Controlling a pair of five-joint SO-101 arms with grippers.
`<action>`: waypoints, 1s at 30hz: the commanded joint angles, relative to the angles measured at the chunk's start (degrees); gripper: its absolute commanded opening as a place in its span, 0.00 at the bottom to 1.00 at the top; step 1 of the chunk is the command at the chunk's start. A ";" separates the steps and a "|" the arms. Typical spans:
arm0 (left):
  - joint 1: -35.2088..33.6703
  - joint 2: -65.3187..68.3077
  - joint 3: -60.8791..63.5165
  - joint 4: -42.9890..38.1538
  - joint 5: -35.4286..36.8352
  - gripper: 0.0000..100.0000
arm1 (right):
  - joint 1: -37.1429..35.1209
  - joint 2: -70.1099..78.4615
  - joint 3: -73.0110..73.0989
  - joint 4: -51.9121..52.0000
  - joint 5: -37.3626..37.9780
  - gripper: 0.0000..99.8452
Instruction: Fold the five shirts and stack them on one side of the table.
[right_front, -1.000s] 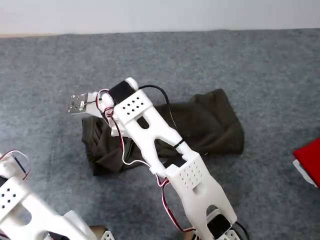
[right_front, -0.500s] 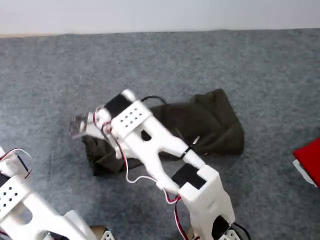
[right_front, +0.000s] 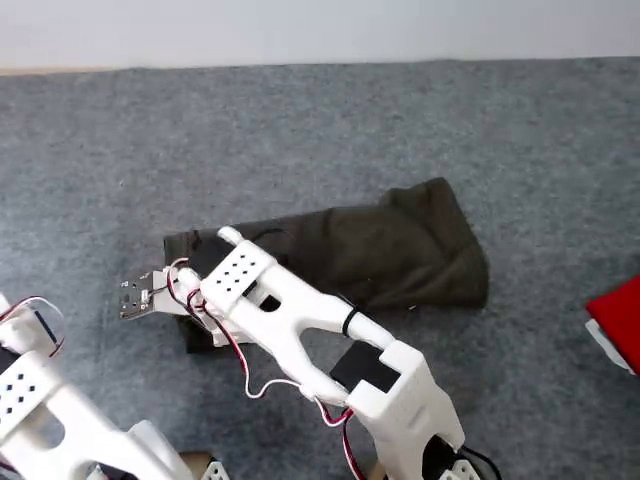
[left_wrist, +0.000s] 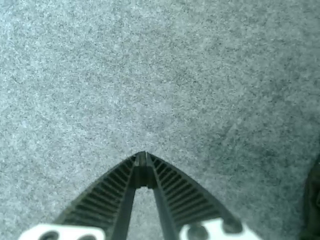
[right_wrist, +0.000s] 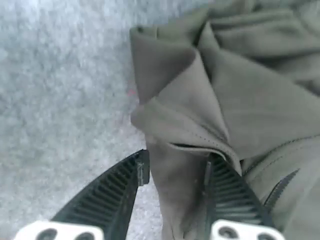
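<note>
Shirt (right_front: 400, 250) of soft matt cloth; table (right_front: 450, 130) in rough felt

A dark olive shirt (right_front: 400, 250) is laid crumpled on the grey worktop (right_front: 330, 130) — its left end is overhung by a white arm (right_front: 295, 315). A red item (right_front: 622, 318) is seen at the right edge.
</note>
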 joint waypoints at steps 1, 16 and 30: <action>0.09 -1.32 -0.13 -1.14 0.18 0.00 | -0.40 -3.30 0.70 -2.77 0.26 0.19; 0.35 -1.32 -0.13 -1.14 0.18 0.00 | 11.74 1.27 -6.24 -9.36 0.70 0.19; 0.35 -1.58 -0.13 -1.05 0.18 0.00 | 13.76 -2.24 -19.60 7.60 -2.99 0.19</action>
